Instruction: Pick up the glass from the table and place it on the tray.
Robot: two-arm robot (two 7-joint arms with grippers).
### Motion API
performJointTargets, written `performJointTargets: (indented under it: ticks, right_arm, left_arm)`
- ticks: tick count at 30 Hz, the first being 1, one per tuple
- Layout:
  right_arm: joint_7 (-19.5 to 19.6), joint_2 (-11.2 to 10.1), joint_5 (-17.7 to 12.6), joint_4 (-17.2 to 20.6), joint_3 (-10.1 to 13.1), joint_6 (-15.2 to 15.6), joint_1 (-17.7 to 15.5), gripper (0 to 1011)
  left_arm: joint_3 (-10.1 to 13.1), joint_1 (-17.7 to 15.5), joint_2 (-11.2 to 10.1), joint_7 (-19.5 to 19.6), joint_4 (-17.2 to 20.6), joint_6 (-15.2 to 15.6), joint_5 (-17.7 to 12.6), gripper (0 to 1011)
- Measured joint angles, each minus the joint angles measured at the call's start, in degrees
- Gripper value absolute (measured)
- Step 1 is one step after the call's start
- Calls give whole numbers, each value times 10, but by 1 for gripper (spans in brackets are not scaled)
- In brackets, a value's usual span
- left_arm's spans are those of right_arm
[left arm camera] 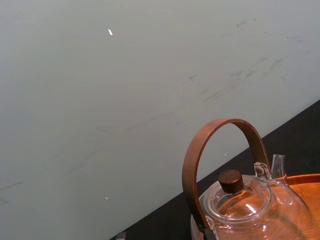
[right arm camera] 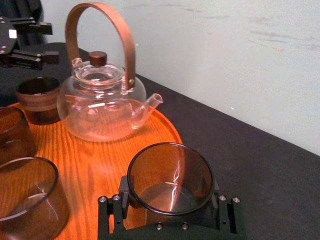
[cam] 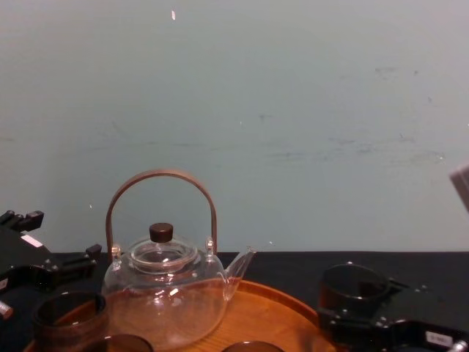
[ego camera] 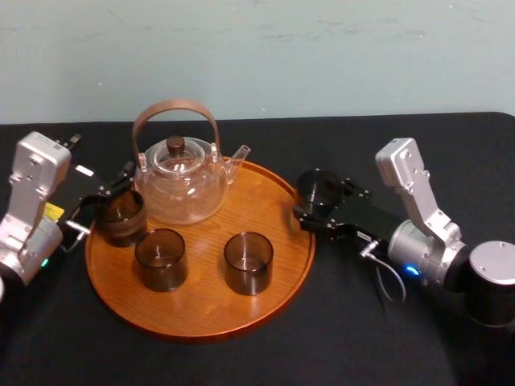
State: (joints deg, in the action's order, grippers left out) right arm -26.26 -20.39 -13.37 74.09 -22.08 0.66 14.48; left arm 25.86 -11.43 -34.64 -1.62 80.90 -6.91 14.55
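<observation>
A dark smoked glass sits in my right gripper, which is shut on it just outside the right rim of the round orange-brown tray. In the right wrist view this glass stands upright between the fingers, beside the tray edge. The chest view shows it low at the right. My left gripper is open at the tray's left edge, just behind another dark glass standing on the tray, with nothing between its fingers.
A clear glass teapot with a brown arched handle stands at the back of the tray. Two more dark glasses stand at the tray's front. Black table cloth surrounds the tray; a pale wall is behind.
</observation>
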Motion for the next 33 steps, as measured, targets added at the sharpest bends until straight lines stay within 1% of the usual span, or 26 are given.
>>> performJointTargets:
  ticks: [3,11,16,27,33]
  right_arm:
    - [-2,8,3,-9,-10,0,11,906]
    - [-4,22,12,-27,-28,-1,30,906]
    - [-3,35,22,-46,-42,-3,43,906]
    - [1,50,37,-76,-55,-10,59,906]
    - [7,56,45,-82,-58,-12,62,906]
  left_arm:
    - [0,0,0,0,0,0,0,1001]
    - [0,0,0,0,0,0,0,1001]
    - [0,0,0,0,0,0,0,1001]
    - [0,0,0,0,0,0,0,1001]
    - [0,0,0,0,0,0,0,1001]
